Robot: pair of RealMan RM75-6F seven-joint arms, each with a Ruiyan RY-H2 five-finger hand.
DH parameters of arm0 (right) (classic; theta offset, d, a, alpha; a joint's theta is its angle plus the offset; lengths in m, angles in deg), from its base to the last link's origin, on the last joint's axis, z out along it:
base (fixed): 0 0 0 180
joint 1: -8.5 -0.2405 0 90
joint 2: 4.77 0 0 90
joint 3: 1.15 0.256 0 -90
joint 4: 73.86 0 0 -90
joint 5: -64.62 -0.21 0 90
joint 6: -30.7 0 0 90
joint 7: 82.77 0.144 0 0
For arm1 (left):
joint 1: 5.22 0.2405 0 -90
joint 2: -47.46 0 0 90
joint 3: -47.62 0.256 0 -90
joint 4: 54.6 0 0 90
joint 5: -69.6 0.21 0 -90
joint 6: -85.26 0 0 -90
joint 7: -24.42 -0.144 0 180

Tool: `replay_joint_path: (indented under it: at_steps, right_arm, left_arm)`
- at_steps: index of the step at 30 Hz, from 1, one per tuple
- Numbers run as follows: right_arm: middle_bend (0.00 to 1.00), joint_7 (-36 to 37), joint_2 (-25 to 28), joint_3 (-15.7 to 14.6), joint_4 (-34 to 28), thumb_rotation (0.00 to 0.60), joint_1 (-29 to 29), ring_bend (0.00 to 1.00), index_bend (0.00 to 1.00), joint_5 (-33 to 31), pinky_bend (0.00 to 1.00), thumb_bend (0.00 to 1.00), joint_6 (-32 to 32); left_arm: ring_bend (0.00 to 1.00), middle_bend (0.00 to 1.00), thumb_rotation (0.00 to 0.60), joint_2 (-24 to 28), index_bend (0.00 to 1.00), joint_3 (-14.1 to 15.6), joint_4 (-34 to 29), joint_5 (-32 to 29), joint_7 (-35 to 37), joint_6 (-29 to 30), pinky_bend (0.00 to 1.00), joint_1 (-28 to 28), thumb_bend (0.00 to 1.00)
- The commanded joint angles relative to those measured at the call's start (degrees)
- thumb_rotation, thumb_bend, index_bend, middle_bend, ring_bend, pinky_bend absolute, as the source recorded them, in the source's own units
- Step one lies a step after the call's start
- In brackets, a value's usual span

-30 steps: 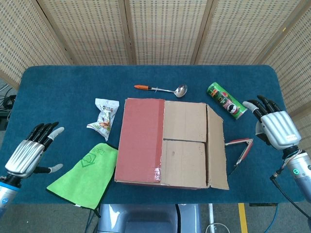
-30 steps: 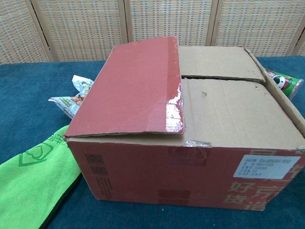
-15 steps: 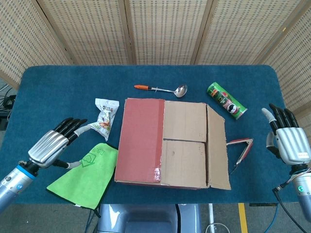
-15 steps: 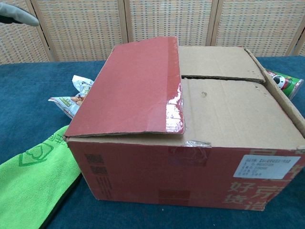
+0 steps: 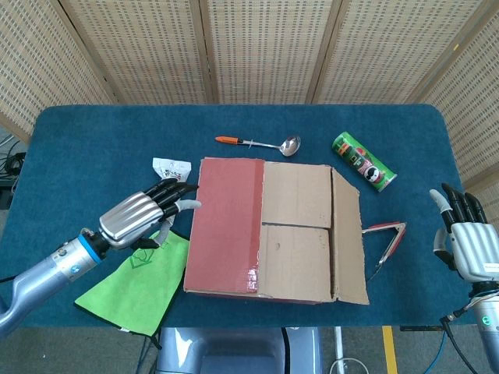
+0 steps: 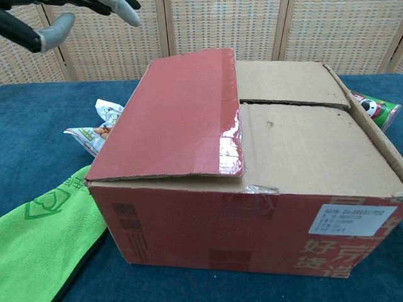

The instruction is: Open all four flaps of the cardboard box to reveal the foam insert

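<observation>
Cardboard box (image 5: 273,230) at the centre of the blue bench (image 5: 93,148), its flaps lying closed except the right one, which stands open; the red flap (image 5: 226,222) covers the left part of the top. Left robot hand (image 5: 144,214), released with fingers spread and holding nothing, hovers just beside the box's left edge, above the snack bag (image 5: 170,167) and green cloth (image 5: 140,284). Right robot hand (image 5: 468,241), also released and empty, stands well apart at the bench's right edge. Ladle (image 5: 261,143), chip can (image 5: 363,161) and tongs (image 5: 386,240) lie around the box.
</observation>
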Motion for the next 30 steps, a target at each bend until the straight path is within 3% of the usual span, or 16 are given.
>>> replay_joint_path:
  at_steps: [1,16,30]
  right_arm:
    - [0.0,0.17,0.08,0.08,-0.05,0.6,0.41,0.0,0.0,0.08,0.0,0.83,0.19]
    - [0.0,1.47,0.61,0.36,0.21,0.6,1.92,0.0,0.0,0.23,0.0,0.85,0.45]
    - [0.0,3.36,1.16,0.92,0.96,0.6,3.21,0.0,0.0,0.26,0.0,0.85,0.31]
  left_arm:
    - [0.0,0.03,0.512,-2.24,0.17,-1.18,1.84,0.55,0.46,-4.08,0.0,-4.48,0.86]
    - [0.0,0.08,0.564,-10.95,0.21,-4.81,5.56,-3.2,-3.41,-15.08,0.0,-17.59,1.0]
    - [0.0,0.12,0.571,-19.14,0.24,-4.91,8.87,-11.44,-12.12,-20.95,0.0,-25.0,1.0]
